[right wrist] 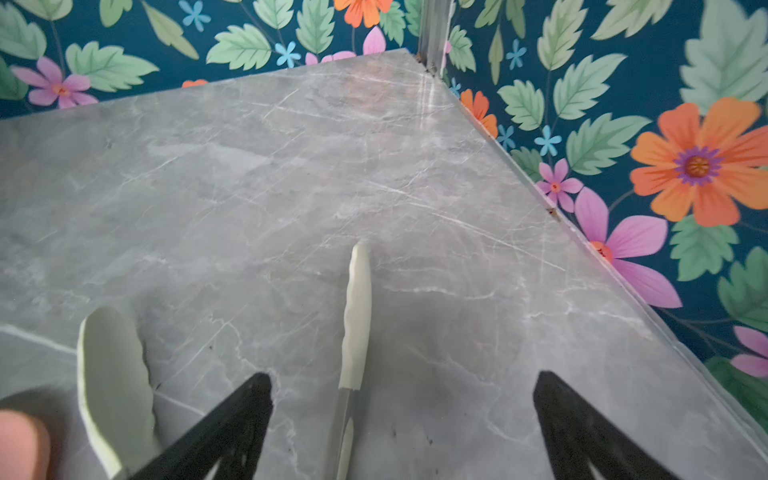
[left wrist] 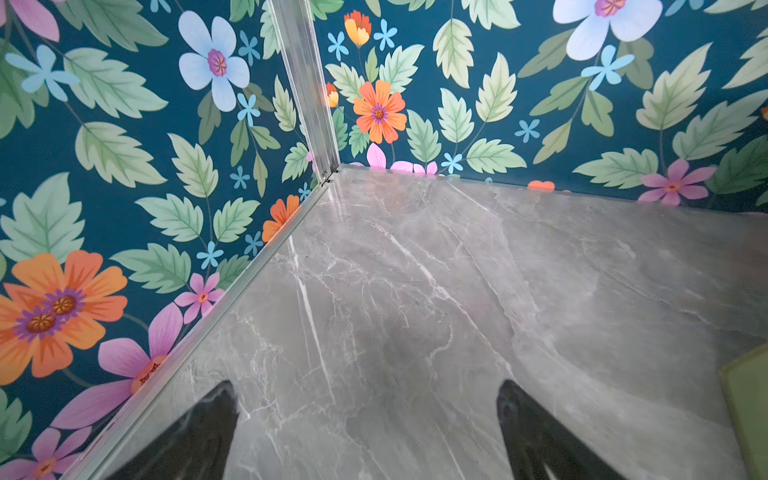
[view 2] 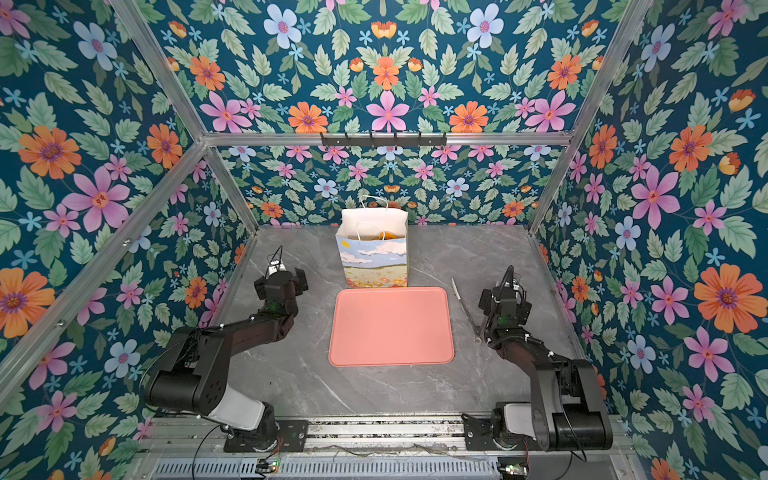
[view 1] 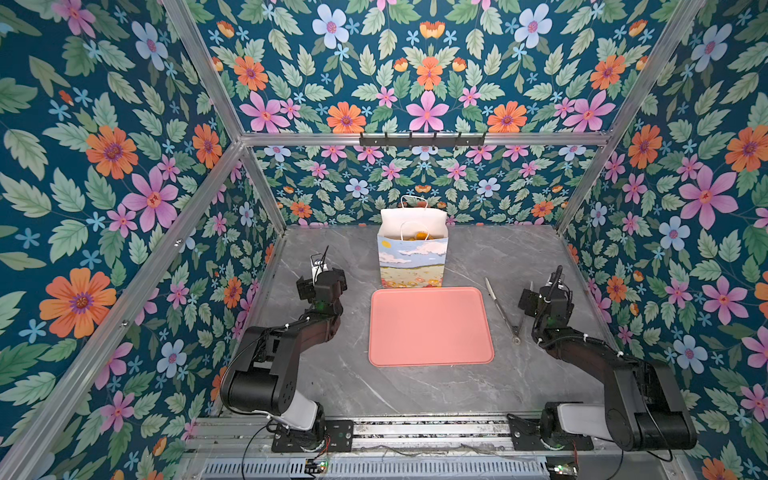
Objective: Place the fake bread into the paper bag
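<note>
1. Standing upright at the back of the counter (view 1: 415,390), the bag (view 1: 411,257) shows golden bread (view 1: 417,236) inside its mouth in both top views; how many pieces I cannot tell
2. The tray (view 1: 430,328), just in front of the bag, is bare, and no bread lies on the counter, so the task looks finished
3. The left pincer (left wrist: 365,388) is spread wide and empty, with only bare counter beneath it, and it faces the far left corner
4. The right pincer (right wrist: 403,377) is equally wide and grips nothing; tongs (right wrist: 355,316) lie on the counter, one blade showing between the jaws but clear of both
5. From either pincer the bread lies ahead and inward, since the bag stands between the arms; the left arm looks the nearer
6. The bag's mouth runs side to side, while the tongs run near to far beside the tray's right edge
7. Nothing seems left to pick, so I judge that no further reach toward the bag is needed
</note>
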{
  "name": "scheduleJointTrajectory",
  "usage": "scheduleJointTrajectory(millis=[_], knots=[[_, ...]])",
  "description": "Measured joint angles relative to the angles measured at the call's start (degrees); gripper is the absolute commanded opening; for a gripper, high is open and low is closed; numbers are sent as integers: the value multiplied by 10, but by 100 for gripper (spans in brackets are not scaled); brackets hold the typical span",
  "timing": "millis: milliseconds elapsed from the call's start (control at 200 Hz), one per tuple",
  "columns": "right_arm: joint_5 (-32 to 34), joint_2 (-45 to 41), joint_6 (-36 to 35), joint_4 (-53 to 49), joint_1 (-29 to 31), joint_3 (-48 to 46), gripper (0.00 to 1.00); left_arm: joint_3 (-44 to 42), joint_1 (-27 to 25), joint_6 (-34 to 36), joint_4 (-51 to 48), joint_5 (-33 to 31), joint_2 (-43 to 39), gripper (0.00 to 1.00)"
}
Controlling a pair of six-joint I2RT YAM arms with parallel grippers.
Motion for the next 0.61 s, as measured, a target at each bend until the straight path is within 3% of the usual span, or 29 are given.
scheduleJointTrajectory(millis=[305,605], knots=[[-62,0,-33,108,14,-41,99,-10,20,13,-10,59,-17,99],[-108,66,-60,225,15,-87,99,-76,37,33,89,96,-42,99]])
